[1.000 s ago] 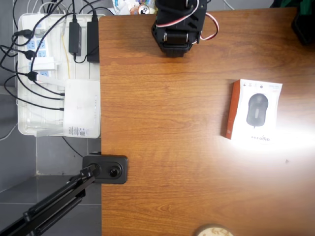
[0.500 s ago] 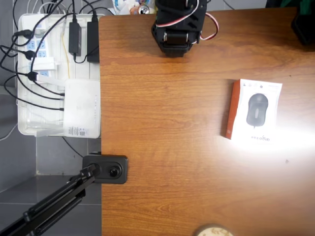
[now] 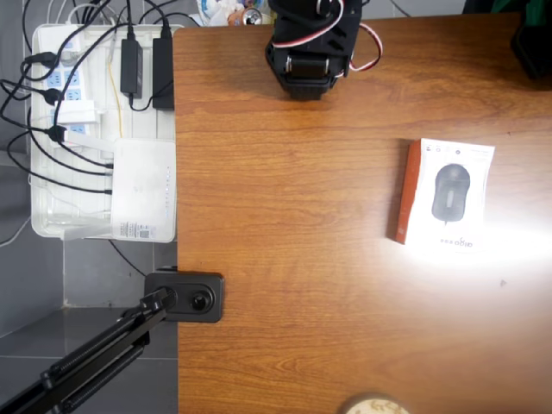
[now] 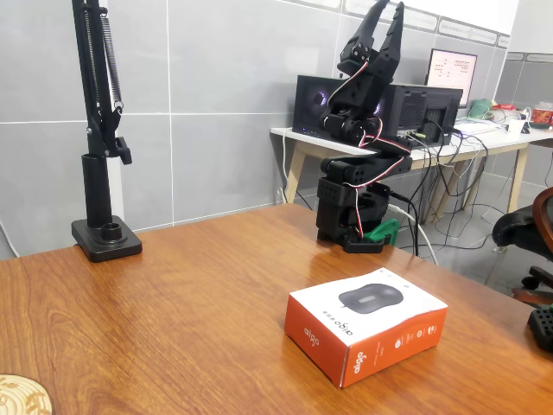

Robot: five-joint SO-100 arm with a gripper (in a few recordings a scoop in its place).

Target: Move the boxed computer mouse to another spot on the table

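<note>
Brown wood-grain table [image 3: 285, 216] from overhead: your boxed mouse [image 3: 446, 204] lies flat toward the right side, printed face up, well apart from the arm base [image 3: 306, 43] at the top edge. Glare washes out the box's lower end. From the fixed view, the box [image 4: 367, 333] sits untouched in front, while your claw [image 4: 386, 22] points upward, fingers slightly parted, holding nothing, likely parked before reaching.

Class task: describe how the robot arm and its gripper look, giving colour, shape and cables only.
The arm is black throughout, built of blocky segments on a squat base. Its gripper has two slim, pointed black fingers. Red-and-white cables loop along the joints.
</note>
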